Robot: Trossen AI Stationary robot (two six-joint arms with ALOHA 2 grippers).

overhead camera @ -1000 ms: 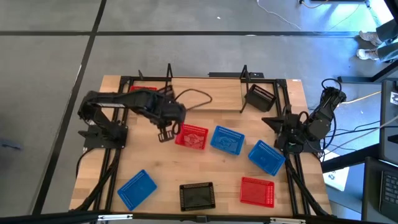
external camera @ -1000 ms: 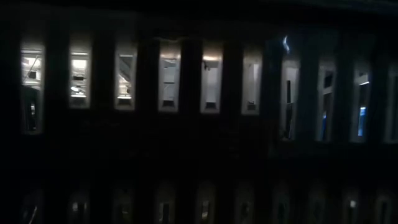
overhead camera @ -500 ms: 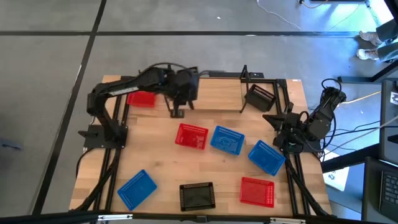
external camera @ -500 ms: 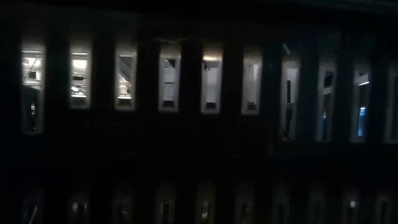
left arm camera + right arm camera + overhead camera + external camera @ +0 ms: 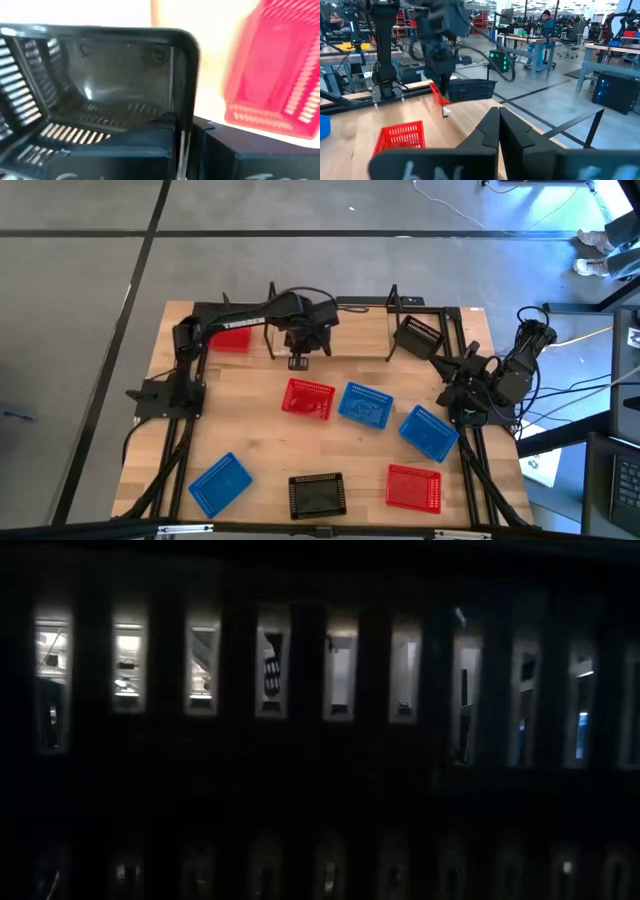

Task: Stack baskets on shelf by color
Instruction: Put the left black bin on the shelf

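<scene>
Left gripper (image 5: 299, 362) clamped on a black basket (image 5: 95, 95) at upper centre.
Light, stiff mesh; grip the rim. Right gripper (image 5: 498, 116) closed, empty.

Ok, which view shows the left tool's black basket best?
Right wrist view: the whole black basket hangs from the left tool. Left wrist shows only its inside; high view, arm covers it; low view, nothing clear.

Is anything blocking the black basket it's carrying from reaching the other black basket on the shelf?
Only a thin black post stands beside the resting black basket; the shelf between it and the carried basket in the left jaws looks bare.
</scene>
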